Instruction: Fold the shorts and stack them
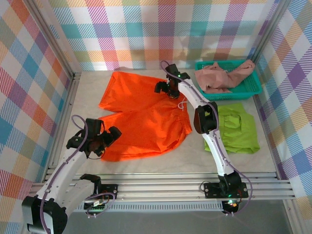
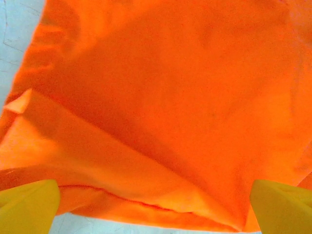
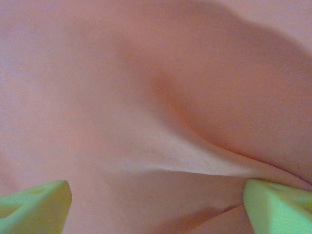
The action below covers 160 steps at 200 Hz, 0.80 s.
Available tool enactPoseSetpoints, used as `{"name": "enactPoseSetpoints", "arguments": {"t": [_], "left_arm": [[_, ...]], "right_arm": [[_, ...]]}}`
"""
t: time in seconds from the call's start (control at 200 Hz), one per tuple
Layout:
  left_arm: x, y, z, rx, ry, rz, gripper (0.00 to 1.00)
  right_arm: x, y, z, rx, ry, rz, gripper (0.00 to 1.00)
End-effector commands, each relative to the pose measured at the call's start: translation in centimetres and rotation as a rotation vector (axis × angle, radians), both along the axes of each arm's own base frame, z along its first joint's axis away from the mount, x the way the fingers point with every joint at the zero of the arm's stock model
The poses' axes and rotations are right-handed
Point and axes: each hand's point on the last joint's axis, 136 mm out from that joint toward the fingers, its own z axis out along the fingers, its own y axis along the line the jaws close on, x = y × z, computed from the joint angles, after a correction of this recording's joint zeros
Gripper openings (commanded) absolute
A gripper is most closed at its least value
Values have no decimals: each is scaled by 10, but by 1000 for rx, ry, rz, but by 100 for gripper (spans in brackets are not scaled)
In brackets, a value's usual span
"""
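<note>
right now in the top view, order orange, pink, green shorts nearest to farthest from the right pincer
1. orange shorts, under the right pincer
2. pink shorts, in the basket, far right
3. green shorts, right side, nearer the bases

One pair of shorts [image 1: 141, 117] lies spread out in the middle of the table [image 1: 87, 95]. A second pair [image 1: 239, 129] lies near it at 3 o'clock, and behind that, at 2 o'clock, sits the basket [image 1: 246, 92] with a third pair [image 1: 222, 75] in it. The left gripper [image 1: 111, 137] is over the middle pair's 8 o'clock corner, and the right gripper [image 1: 168, 90] is over its 1 o'clock edge.
</note>
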Motion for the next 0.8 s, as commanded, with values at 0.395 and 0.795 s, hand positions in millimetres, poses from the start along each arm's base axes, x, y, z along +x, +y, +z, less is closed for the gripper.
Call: {"name": "enactPoseSetpoints", "arguments": {"t": [0.395,0.795], "left_arm": [[-35,25,-10,-1,158,183,90],[-40,31,-46,46,186,175,70]], "right_arm": [[11,18,114,159,-219,82,93],[-72,26,255,241,-400,178,93]]}}
